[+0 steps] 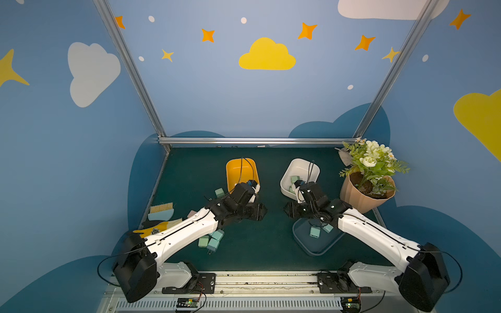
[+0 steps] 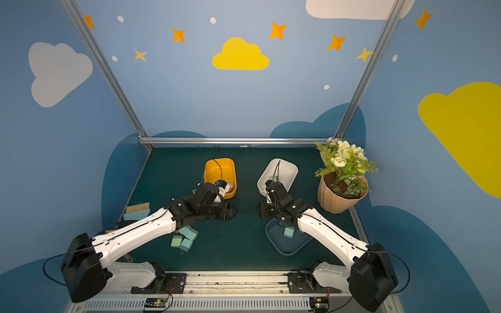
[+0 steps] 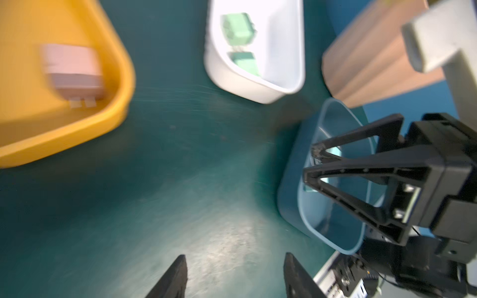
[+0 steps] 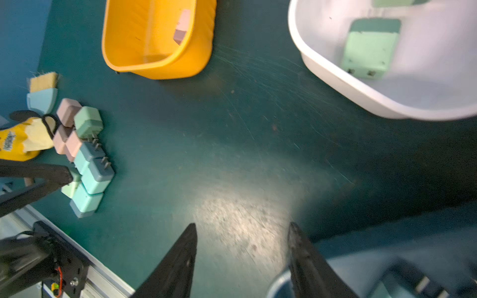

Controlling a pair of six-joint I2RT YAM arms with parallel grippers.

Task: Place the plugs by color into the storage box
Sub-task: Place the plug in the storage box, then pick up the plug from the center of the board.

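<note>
Both jaws stand partway apart, empty. I want the left pair over one teal plug (image 1: 214,244) lower left of centre, gripping its flat sides, not the prongs.

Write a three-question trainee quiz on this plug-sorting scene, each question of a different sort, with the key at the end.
1. Short answer: what colour is the plug in the yellow bin?
2. True or false: the white bin is empty.
3. Pick one. The left gripper and the right gripper are: A both shut on something; B both open with nothing between the jaws; C both down inside a bin.

Key
1. Pink.
2. False: green plugs lie in it.
3. B.
</note>
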